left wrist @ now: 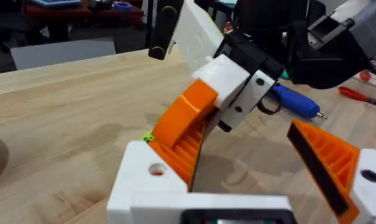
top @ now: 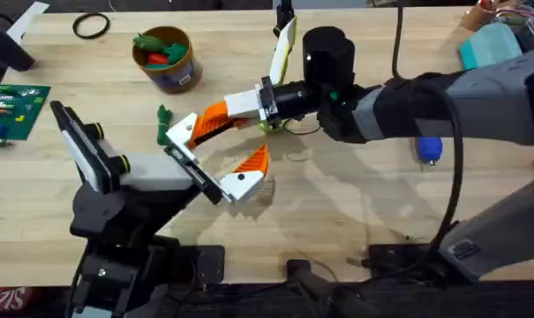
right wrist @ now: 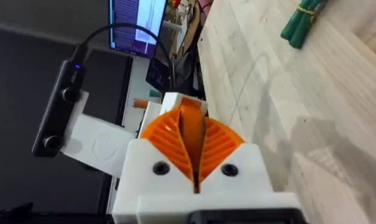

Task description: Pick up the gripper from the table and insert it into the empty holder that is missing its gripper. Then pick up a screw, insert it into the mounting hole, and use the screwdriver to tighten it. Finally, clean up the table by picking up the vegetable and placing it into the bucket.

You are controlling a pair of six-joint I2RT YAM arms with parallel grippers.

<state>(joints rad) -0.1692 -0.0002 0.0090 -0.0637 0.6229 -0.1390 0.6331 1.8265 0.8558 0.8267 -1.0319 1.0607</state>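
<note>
My right gripper reaches in from the right, shut on nothing. Its ribbed lower end rests against the white holder, the bare jaw of my left gripper. That gripper is open, its other jaw orange-tipped. In the right wrist view the orange pads are pressed together. The green vegetable lies on the table just beyond the holder, also seen as the vegetable. The tan bucket stands at the back left with green and red toys inside. A blue-handled screwdriver lies at the right.
A green circuit board lies at the left edge and a black ring at the back left. A teal box sits at the back right. A red-handled tool lies near the screwdriver.
</note>
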